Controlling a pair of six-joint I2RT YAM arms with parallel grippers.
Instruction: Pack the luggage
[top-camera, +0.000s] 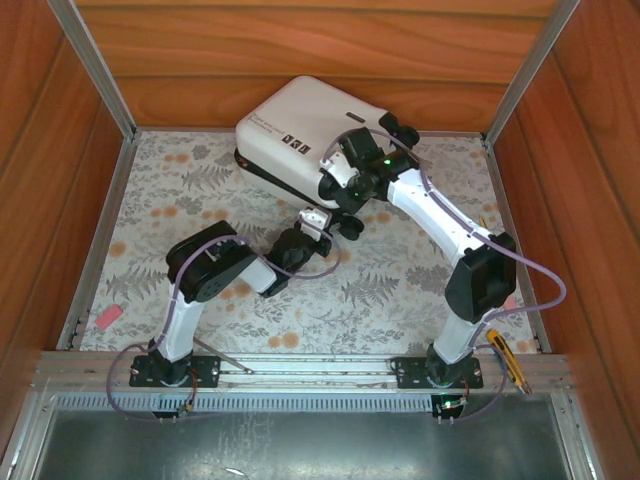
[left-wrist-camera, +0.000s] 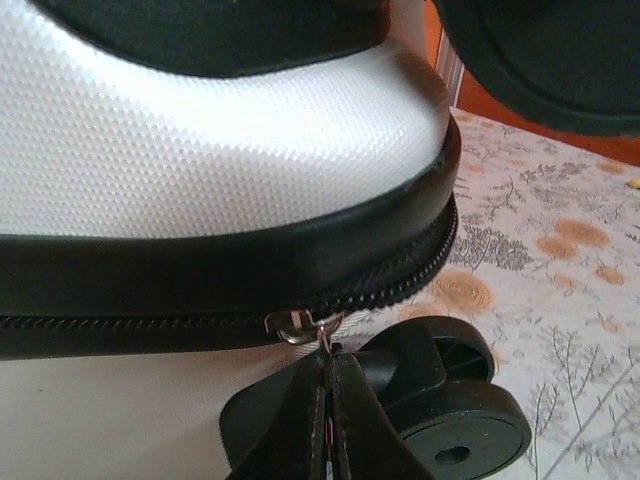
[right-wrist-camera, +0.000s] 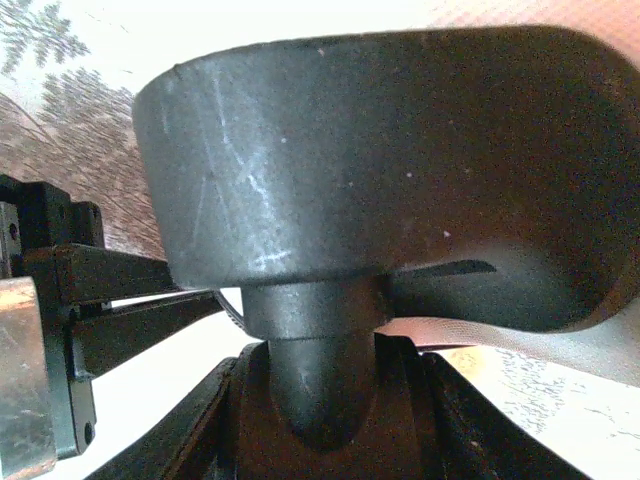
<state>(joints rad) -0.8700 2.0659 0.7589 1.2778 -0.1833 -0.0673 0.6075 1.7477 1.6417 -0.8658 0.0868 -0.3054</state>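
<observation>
Zipper pinched, caster clasped

The left gripper (left-wrist-camera: 330, 430) is closed tight on the metal zipper pull (left-wrist-camera: 300, 324) under smooth black trim (left-wrist-camera: 200, 265). The right gripper's (right-wrist-camera: 320, 425) half-spread jaws clasp a scuffed black wheel (right-wrist-camera: 380, 160). The pebbled, round-cornered white luggage (top-camera: 290, 125) lies far-centre on the floral table (top-camera: 400, 290).

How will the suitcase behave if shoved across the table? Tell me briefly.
The suitcase probably stays stiff: its textured shell looks hard. Lying flat, with caster wheels pointing sideways, it would likely slide rather than roll. Broad and low, it seems unlikely to tip.
</observation>
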